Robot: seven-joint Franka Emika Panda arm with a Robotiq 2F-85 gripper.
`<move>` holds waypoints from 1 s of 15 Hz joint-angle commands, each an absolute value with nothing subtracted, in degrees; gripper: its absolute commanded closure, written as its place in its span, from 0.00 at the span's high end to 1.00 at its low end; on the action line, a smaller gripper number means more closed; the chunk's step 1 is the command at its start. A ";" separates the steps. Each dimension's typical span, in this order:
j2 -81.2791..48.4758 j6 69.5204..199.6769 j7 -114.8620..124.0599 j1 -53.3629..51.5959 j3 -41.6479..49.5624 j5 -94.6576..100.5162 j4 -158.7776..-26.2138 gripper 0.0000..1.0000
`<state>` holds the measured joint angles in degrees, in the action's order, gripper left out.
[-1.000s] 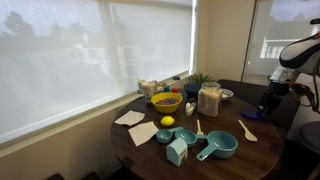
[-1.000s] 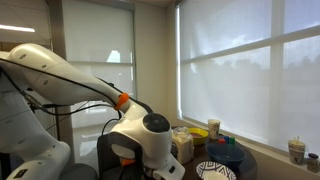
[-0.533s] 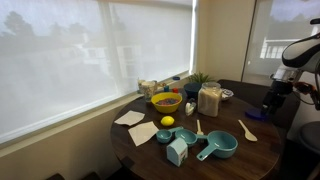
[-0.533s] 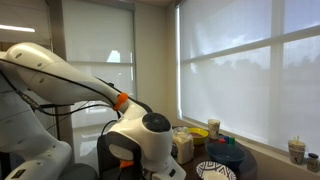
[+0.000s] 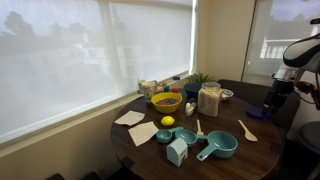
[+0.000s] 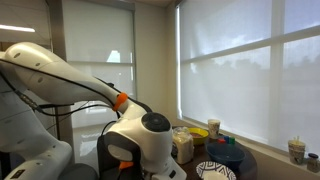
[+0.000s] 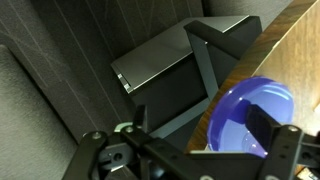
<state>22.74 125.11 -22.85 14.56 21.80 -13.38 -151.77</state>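
Claw: we see the gripper [image 7: 190, 150] with its two fingers [image 7: 95, 148] spread wide apart and nothing gripped between them; one finger is down in the purple bowl.
Claw's place: in an exterior view the gripper [image 5: 269, 104] hangs over the edge of the table [image 5: 262, 150] on the arm's side, away from the window.
Nearest thing: a purple bowl [image 7: 250, 115] sits on the wood right at that edge. In the wrist view we find it with its rim in the gap between the fingers, around one finger.
Bowl from outside: the purple bowl [image 5: 251, 114] lies right at the gripper, near the rim of the tabletop and apart from the other items.
Off the table: past the edge the wrist view shows a dark box [image 7: 165, 65] lower down; we cannot tell what it is.
Close by: a wooden spoon [image 5: 246, 129] lies flat on the tabletop, near the bowl and further in from the edge.
Middle of the table: blue measuring cups [image 5: 218, 146], a pale blue carton [image 5: 177, 151] and a lemon [image 5: 167, 121] are grouped together, well apart from the gripper.
Window edge: a yellow bowl [image 5: 166, 101] and a clear jar [image 5: 209, 100] stand side by side there.
Edge far from the arm: two napkins [image 5: 130, 118] lie flat.
Arm: the white arm [image 6: 60, 75] fills the foreground in an exterior view and hides the gripper there.
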 commanded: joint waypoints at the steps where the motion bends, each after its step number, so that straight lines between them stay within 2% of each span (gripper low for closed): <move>1: 23.17 124.08 -22.57 14.42 21.98 -13.43 -151.34 1.00; 11: 23.93 124.17 -22.23 13.64 21.89 -14.86 -150.50 1.00; 15: 23.84 121.74 -24.49 12.39 23.64 -20.90 -150.11 1.00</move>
<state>23.18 124.48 -23.20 13.66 22.02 -17.17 -150.84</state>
